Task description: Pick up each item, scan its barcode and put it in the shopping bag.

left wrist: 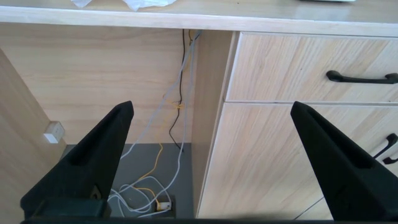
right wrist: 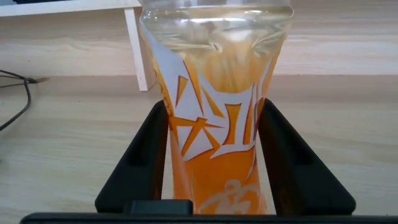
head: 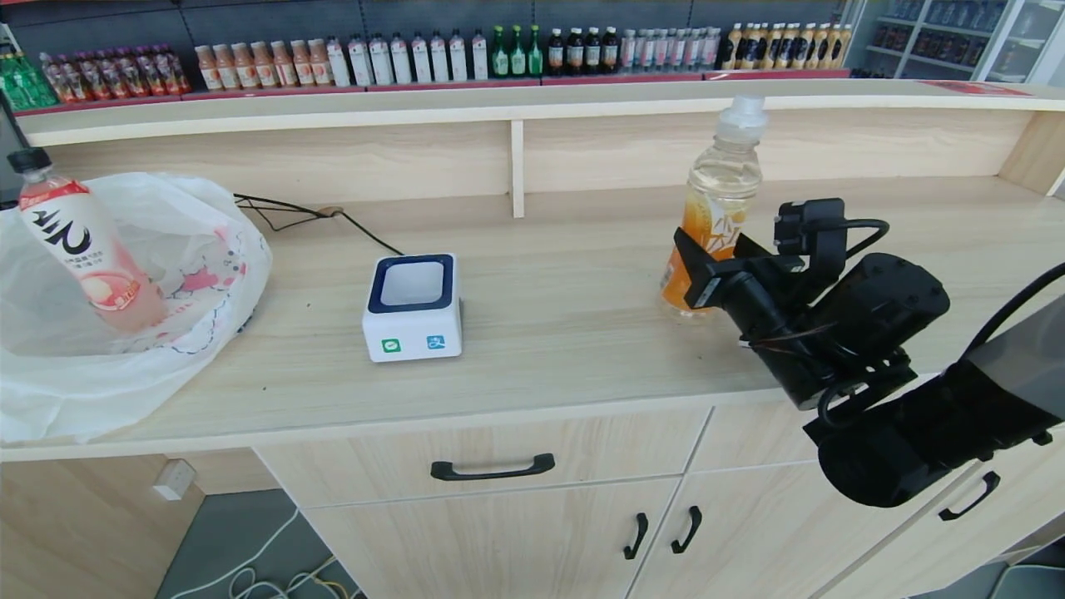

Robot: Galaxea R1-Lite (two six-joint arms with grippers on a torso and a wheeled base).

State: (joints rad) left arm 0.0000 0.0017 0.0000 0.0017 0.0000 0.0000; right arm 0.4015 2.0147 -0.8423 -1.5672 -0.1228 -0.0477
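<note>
Wooden counter (head: pixel 566 333) bears an upright clear bottle (head: pixel 722 183), orange label, white cap, pinched between right fingers (right wrist: pixel 140 168); left fingers (left wrist: pixel 93 162) spread.

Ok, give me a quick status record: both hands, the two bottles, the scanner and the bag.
right hand: shut on the orange bottle, one finger on each side
orange bottle: upright on the counter, right of the scanner, not yet lifted
left hand: open, holding nothing, low in front of the cabinet fronts
pink bottle: leaning inside the shopping bag
shopping bag: open at the counter's left end
scanner: mid-counter, window facing up, nothing over it
</note>
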